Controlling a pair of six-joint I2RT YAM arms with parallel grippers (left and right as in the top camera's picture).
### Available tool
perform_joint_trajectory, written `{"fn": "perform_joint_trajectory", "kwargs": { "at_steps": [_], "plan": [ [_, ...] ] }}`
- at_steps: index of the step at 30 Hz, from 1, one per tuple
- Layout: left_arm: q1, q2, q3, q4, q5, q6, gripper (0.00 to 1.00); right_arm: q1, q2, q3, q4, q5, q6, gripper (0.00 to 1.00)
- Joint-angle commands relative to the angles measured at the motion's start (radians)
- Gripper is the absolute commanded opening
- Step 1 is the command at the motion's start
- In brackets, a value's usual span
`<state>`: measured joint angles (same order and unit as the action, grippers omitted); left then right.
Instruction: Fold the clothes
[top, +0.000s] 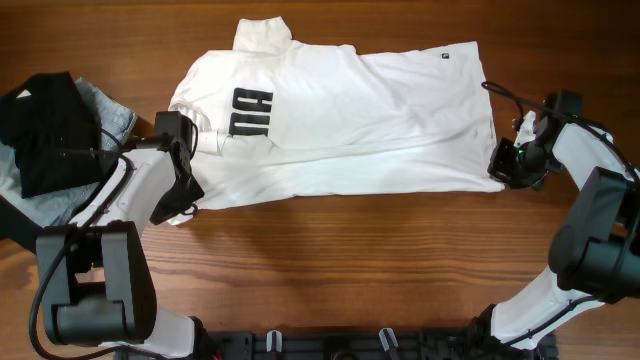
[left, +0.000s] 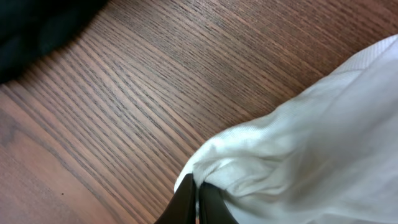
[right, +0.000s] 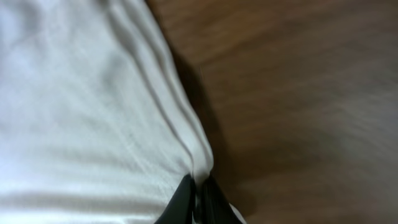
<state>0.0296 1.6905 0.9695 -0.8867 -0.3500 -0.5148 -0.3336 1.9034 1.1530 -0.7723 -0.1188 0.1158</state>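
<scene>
A white polo shirt (top: 340, 120) with black lettering lies spread sideways across the wooden table, collar to the left, hem to the right. My left gripper (top: 185, 195) is shut on the shirt's left front corner; the left wrist view shows the jaws (left: 198, 196) pinching a bunched fold of white cloth (left: 298, 155). My right gripper (top: 503, 165) is shut on the hem's right front corner; the right wrist view shows its jaws (right: 198, 193) clamped on the cloth's edge (right: 93, 112).
A pile of black (top: 45, 125) and grey (top: 108, 108) clothes lies at the table's left edge, just behind my left arm. Bare wood (top: 340, 260) runs along the front of the shirt. A cable (top: 505, 95) loops near the right gripper.
</scene>
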Motion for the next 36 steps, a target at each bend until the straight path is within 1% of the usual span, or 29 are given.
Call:
{"fn": "perform_joint_trajectory", "kwargs": {
  "at_steps": [1, 6, 11, 14, 15, 18, 19, 20, 21, 22, 23, 24, 26, 29, 30, 31, 32, 33, 34, 36],
  "plan": [
    [0.006, 0.000, -0.006, -0.010, 0.011, -0.017, 0.04, -0.058, 0.023, -0.007, -0.040, 0.360, 0.168, 0.04],
    [0.006, 0.000, -0.006, -0.050, 0.039, -0.017, 0.04, -0.120, 0.023, 0.022, -0.033, 0.353, 0.174, 0.04],
    [0.006, 0.000, -0.006, -0.086, 0.040, -0.013, 0.04, -0.122, 0.023, 0.021, -0.027, 0.351, 0.172, 0.04],
    [0.006, 0.000, -0.006, -0.065, 0.044, -0.014, 0.04, -0.122, 0.023, 0.021, -0.026, 0.346, 0.172, 0.04],
    [0.005, 0.000, -0.006, -0.060, 0.086, 0.001, 0.04, -0.122, 0.023, 0.021, -0.024, 0.327, 0.172, 0.04],
    [0.005, -0.002, -0.006, -0.058, 0.311, 0.154, 0.04, -0.122, 0.023, 0.021, -0.017, 0.311, 0.172, 0.04],
    [0.005, -0.002, -0.006, -0.058, 0.364, 0.190, 0.04, -0.122, 0.023, 0.021, -0.015, 0.309, 0.172, 0.04],
    [0.005, -0.002, -0.006, -0.061, 0.461, 0.254, 0.05, -0.122, 0.023, 0.021, -0.014, 0.301, 0.172, 0.04],
    [0.005, -0.002, -0.006, -0.060, 0.515, 0.283, 0.13, -0.122, 0.023, 0.021, -0.014, 0.301, 0.172, 0.04],
    [0.005, -0.002, -0.006, -0.059, 0.522, 0.284, 0.29, -0.122, 0.023, 0.021, -0.014, 0.301, 0.172, 0.04],
    [0.005, -0.002, -0.006, -0.053, 0.521, 0.284, 0.39, -0.122, 0.023, 0.021, -0.014, 0.297, 0.172, 0.04],
    [0.005, -0.002, -0.006, -0.041, 0.521, 0.284, 0.43, -0.122, 0.023, 0.021, -0.014, 0.297, 0.172, 0.04],
    [0.005, -0.002, -0.006, -0.025, 0.521, 0.283, 0.46, -0.122, 0.023, 0.021, -0.014, 0.294, 0.172, 0.04],
    [0.005, -0.002, -0.008, -0.019, 0.521, 0.283, 0.44, -0.122, 0.023, 0.021, -0.014, 0.282, 0.172, 0.04],
    [0.005, -0.002, -0.012, -0.019, 0.521, 0.283, 0.40, -0.122, 0.023, 0.021, -0.014, 0.278, 0.172, 0.04],
    [0.005, -0.002, -0.021, -0.019, 0.521, 0.283, 0.32, -0.122, 0.023, 0.021, -0.013, 0.278, 0.172, 0.04],
    [0.005, -0.002, -0.043, -0.018, 0.521, 0.272, 0.16, -0.122, 0.023, 0.021, -0.014, 0.278, 0.172, 0.04],
    [0.005, -0.002, -0.057, -0.018, 0.521, 0.272, 0.10, -0.122, 0.023, 0.021, -0.014, 0.278, 0.172, 0.04],
    [0.005, -0.002, -0.070, -0.015, 0.517, 0.272, 0.06, -0.122, 0.023, 0.021, -0.013, 0.278, 0.172, 0.04],
    [0.005, -0.002, -0.076, -0.016, 0.509, 0.271, 0.04, -0.122, 0.023, 0.021, -0.014, 0.275, 0.172, 0.04]
  ]
}}
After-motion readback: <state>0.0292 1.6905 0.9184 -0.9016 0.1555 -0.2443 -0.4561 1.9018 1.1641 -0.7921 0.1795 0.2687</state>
